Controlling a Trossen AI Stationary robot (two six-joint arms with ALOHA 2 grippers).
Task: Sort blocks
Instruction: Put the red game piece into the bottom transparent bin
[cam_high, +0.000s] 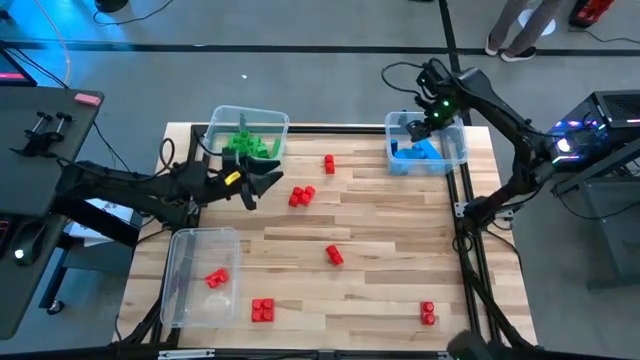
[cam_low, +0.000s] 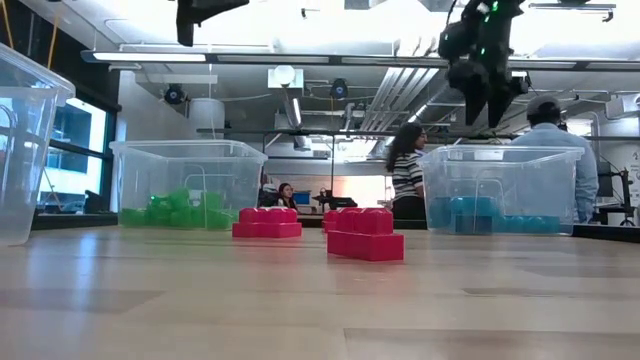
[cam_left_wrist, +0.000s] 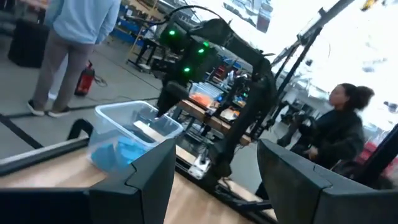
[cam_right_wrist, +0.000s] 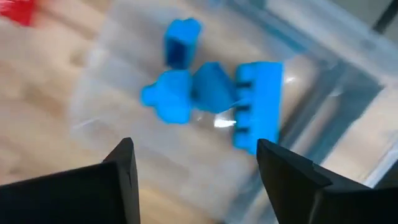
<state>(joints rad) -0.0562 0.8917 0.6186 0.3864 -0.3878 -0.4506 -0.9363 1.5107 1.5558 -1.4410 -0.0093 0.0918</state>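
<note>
Red blocks lie scattered on the wooden table (cam_high: 390, 230): near the middle (cam_high: 301, 196), (cam_high: 328, 163), (cam_high: 334, 255), and by the near edge (cam_high: 263, 310), (cam_high: 428, 313). Green blocks (cam_high: 250, 145) fill the far-left clear bin, blue blocks (cam_right_wrist: 211, 93) the far-right bin, and one red block (cam_high: 216, 278) sits in the near-left bin. My left gripper (cam_high: 270, 181) hovers open and empty beside the green bin, pointing toward the table's right. My right gripper (cam_right_wrist: 196, 162) hangs open and empty above the blue bin, pointing down.
Three clear bins stand on the table: green bin (cam_high: 225, 118), blue bin (cam_high: 457, 150), near-left bin (cam_high: 180, 300). Two red blocks (cam_low: 365, 235), (cam_low: 267, 222) lie in the low view's foreground. People stand and sit in the room beyond the far edge.
</note>
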